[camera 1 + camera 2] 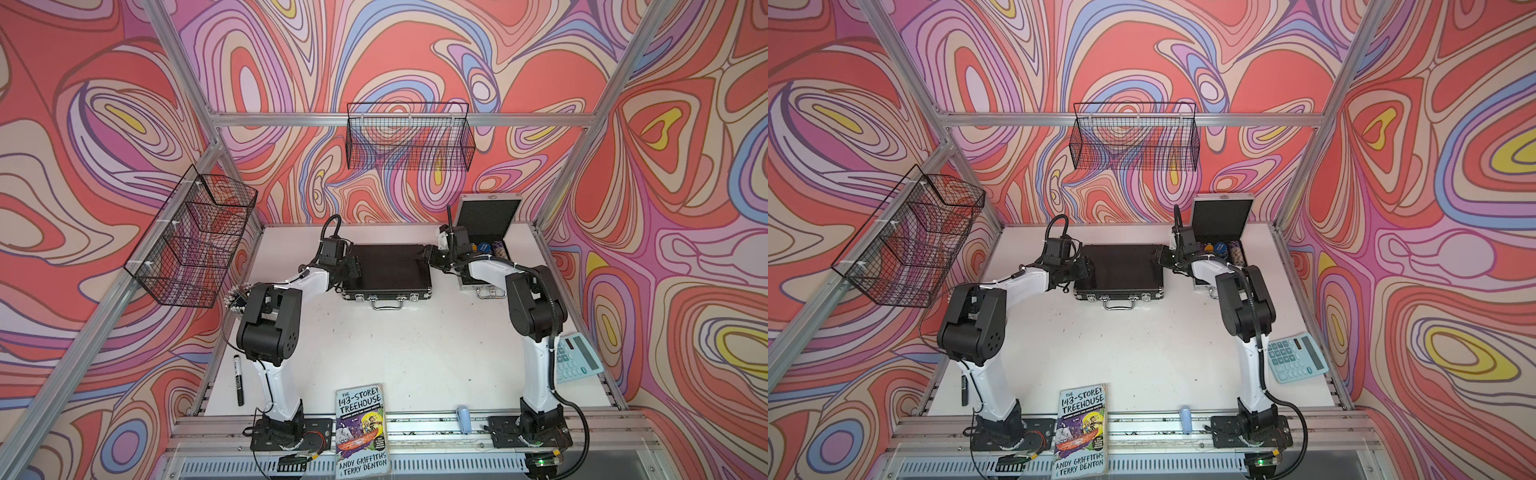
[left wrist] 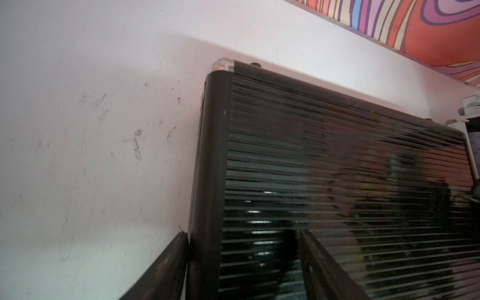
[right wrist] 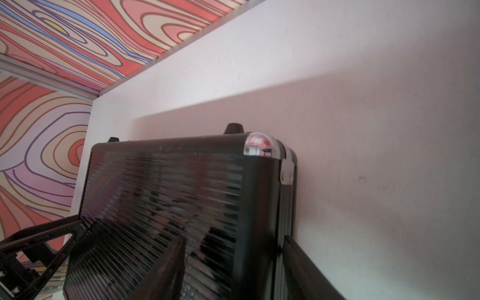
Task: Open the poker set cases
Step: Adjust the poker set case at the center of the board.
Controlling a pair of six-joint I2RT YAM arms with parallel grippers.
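Observation:
The wide black poker set case (image 1: 388, 266) (image 1: 1121, 266) lies shut and flat at the back middle of the table, with its handle (image 1: 387, 304) and latches facing the front. My left gripper (image 1: 353, 268) (image 2: 241, 259) stands open astride its left edge: one finger (image 2: 166, 267) is against the side wall, the other (image 2: 319, 262) over the ribbed lid. My right gripper (image 1: 428, 254) (image 3: 233, 259) stands open the same way at the right edge. The silver case (image 1: 490, 220) at the back right is open, its lid upright, with chips (image 1: 484, 247) inside.
A paperback book (image 1: 361, 428) lies at the front edge. A black marker (image 1: 239, 380) lies at the left and a calculator (image 1: 577, 357) at the right. A small pale blue object (image 1: 463, 417) rests on the front rail. Wire baskets (image 1: 407, 135) (image 1: 195, 237) hang on the back and left frame.

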